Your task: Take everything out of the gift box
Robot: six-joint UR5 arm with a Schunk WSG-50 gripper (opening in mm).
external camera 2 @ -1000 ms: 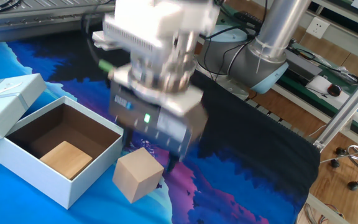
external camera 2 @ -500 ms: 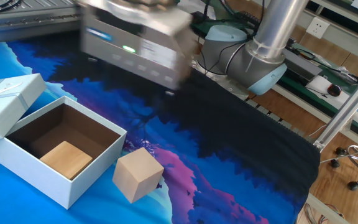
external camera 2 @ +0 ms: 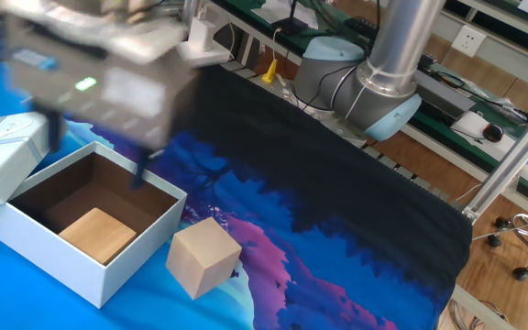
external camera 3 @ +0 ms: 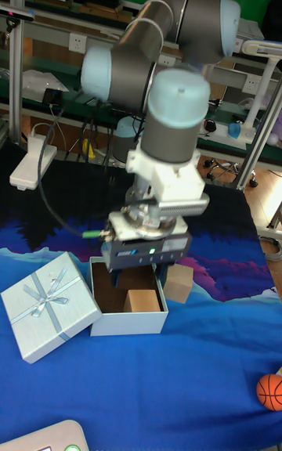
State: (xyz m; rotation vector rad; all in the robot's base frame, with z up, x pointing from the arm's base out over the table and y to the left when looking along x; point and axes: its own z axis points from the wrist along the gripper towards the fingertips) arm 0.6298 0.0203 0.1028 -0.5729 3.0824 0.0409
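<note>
a: where is the gripper [external camera 2: 94, 156] right now?

b: upper left of the fixed view, blurred, hanging over the open gift box [external camera 2: 90, 252]. in the tall fixed view it sits mid-frame, just above the box's brown inside. its two dark fingers [external camera 2: 140, 170] are spread apart with nothing between them.

a: and the blocks?

b: the tanner block [external camera 2: 97, 233] lies inside the box, on its brown floor toward the lower left of the fixed view. the paler block [external camera 2: 203, 257] stands outside on the blue cloth [external camera 2: 356, 266], just beside the box's right wall, flat but turned at an angle.

a: the lid?

b: the lid [external camera 3: 48, 305] is off, with its ribbon bow facing up. it leans against the box's left side, at the left edge of both views.

a: anything else in frame?

b: a small orange ball [external camera 3: 270, 391] at the lower right edge of the tall fixed view, well apart from the box.
</note>
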